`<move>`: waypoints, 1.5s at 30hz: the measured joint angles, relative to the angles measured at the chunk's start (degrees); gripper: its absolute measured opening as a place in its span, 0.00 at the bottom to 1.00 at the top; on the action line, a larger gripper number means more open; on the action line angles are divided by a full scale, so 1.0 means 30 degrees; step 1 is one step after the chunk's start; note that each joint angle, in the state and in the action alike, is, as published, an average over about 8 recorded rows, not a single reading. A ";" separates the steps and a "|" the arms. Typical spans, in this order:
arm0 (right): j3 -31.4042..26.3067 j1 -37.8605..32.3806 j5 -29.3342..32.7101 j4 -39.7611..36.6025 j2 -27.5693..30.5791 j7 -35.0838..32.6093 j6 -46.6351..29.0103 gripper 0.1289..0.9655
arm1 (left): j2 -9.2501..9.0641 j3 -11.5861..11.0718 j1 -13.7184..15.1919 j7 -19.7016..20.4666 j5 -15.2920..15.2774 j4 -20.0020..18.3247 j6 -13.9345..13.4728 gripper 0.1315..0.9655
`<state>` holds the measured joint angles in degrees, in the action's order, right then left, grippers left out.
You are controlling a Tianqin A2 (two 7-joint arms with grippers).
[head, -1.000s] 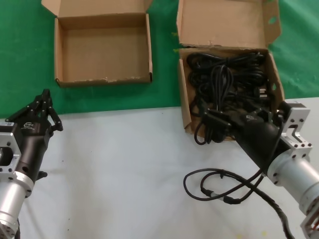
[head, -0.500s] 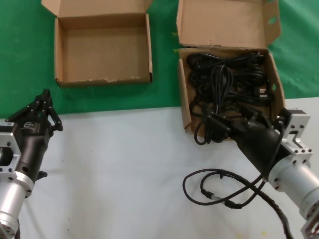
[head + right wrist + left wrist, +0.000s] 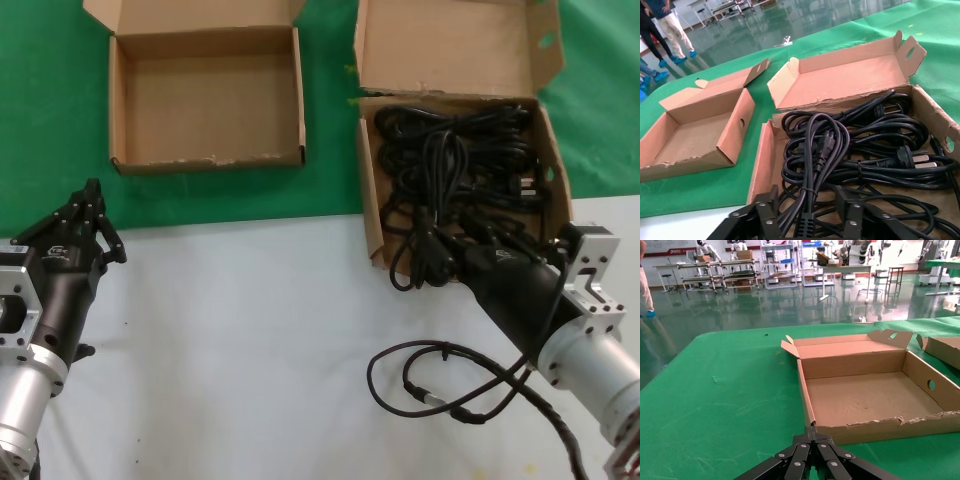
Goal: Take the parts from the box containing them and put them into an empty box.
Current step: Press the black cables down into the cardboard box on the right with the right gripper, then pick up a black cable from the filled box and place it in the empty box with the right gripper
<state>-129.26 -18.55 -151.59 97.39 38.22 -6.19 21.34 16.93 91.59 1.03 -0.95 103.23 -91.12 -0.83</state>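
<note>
Several coiled black power cords (image 3: 455, 160) fill the deep cardboard box (image 3: 556, 160) at the right, its tall lid flap open behind. One bundle (image 3: 412, 262) hangs over the box's front left corner. My right gripper (image 3: 452, 238) is open at that front edge; in the right wrist view its fingers (image 3: 767, 202) stand either side of a cord bundle (image 3: 816, 155) with a plug end, not closed on it. The empty shallow box (image 3: 205, 159) with a ragged front rim lies at the far left, also in the left wrist view (image 3: 880, 422). My left gripper (image 3: 88, 205) is shut and parked at the near left.
A thin looped black cable (image 3: 440, 378) lies on the white table under my right arm. A green mat (image 3: 330, 190) covers the far part of the table under both boxes. The two boxes stand a hand's width apart.
My right gripper has moved down over the front edge of the deep box and the hanging cord bundle. The left arm has not moved.
</note>
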 joint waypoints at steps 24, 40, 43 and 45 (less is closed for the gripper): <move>-0.0289 -0.0315 -0.0147 -0.0086 0.0026 -0.0043 0.0020 0.07 | 0.0000 0.0000 0.0000 0.0002 -0.0002 0.0000 0.0000 0.02; 0.0865 -0.0308 0.1845 0.2921 0.2477 -0.1093 -0.0859 0.06 | 0.0000 0.0000 0.0000 0.0002 -0.0002 0.0000 0.0000 0.02; 0.1138 -0.0436 0.3844 0.3233 0.2847 -0.2000 -0.2043 0.06 | 0.0000 0.0000 0.0000 0.0002 -0.0002 0.0000 0.0000 0.02; 0.1352 -0.0518 0.5361 0.3266 0.2926 -0.2693 -0.2986 0.06 | 0.0000 0.0000 0.0000 0.0002 -0.0002 0.0000 0.0000 0.02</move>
<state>-125.20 -20.11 -135.51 107.19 46.99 -14.27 12.38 16.93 91.59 1.03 -0.95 103.23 -91.12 -0.83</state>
